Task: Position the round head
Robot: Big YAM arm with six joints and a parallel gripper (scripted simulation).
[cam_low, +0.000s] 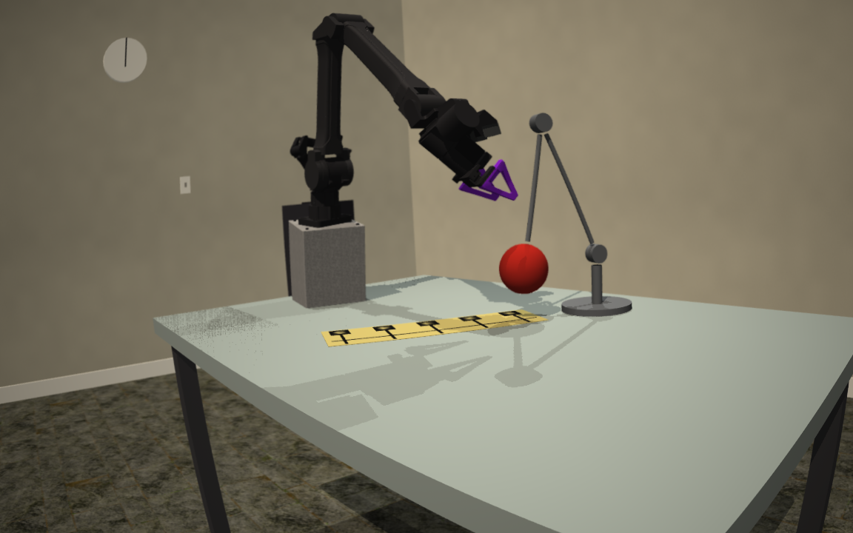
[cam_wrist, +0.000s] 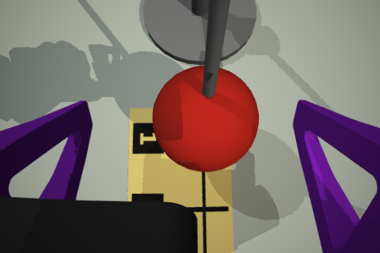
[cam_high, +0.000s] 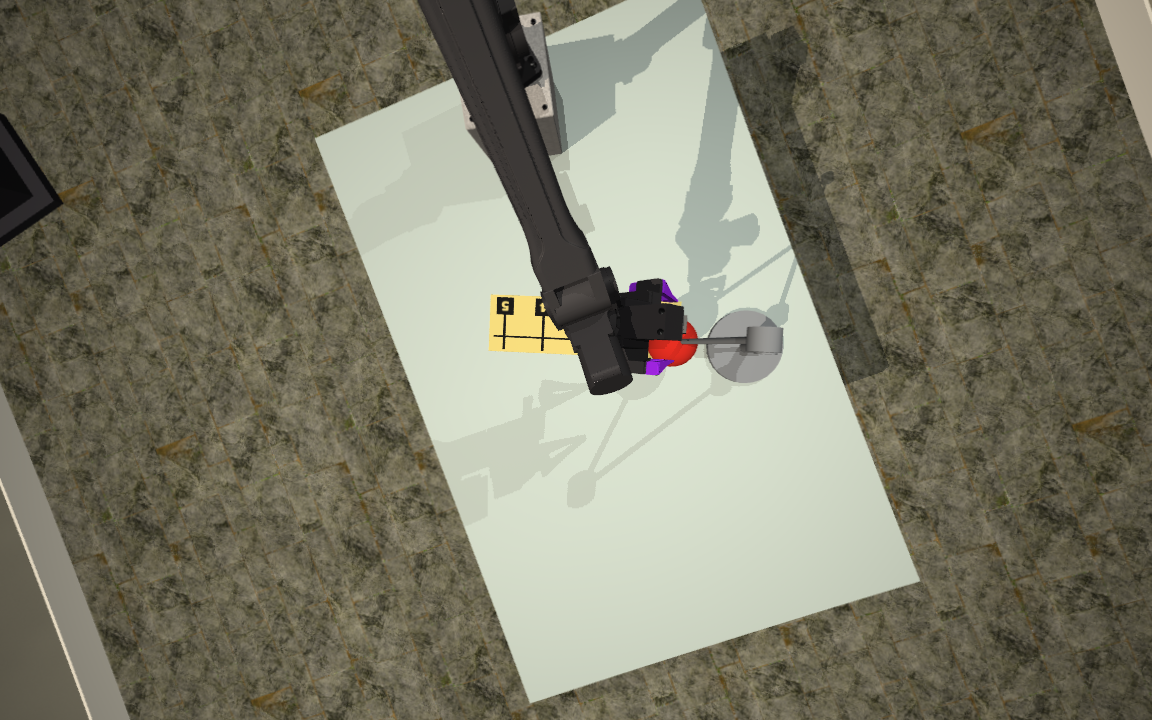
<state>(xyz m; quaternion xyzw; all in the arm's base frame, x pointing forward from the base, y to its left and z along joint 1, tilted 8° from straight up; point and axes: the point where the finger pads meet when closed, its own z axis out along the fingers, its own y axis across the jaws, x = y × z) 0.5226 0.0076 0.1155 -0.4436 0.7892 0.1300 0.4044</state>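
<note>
my black gripper with purple triangular fingers (cam_high: 662, 327) (cam_low: 506, 193) is standing wide open; the round red lamp head (cam_high: 675, 345) (cam_low: 523, 268) (cam_wrist: 206, 118) is hiding mark 1's crossing from my wrist view.

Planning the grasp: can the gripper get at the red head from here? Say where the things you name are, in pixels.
Probably yes. The open gripper (cam_high: 671, 327) (cam_low: 508, 196) (cam_wrist: 192, 111) is above the head (cam_high: 675, 349) (cam_low: 523, 268) (cam_wrist: 206, 126), its fingers wide enough apart to straddle it; nothing visible blocks the descent, though the lamp's rod (cam_low: 533, 189) (cam_wrist: 215, 47) looks close.

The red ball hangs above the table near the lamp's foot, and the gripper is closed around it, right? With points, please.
Not closed: the gripper (cam_high: 662, 329) (cam_low: 506, 197) (cam_wrist: 192, 111) is open and above the red ball (cam_high: 673, 345) (cam_low: 523, 268) (cam_wrist: 206, 126), not around it, as the exterior view shows.
</note>
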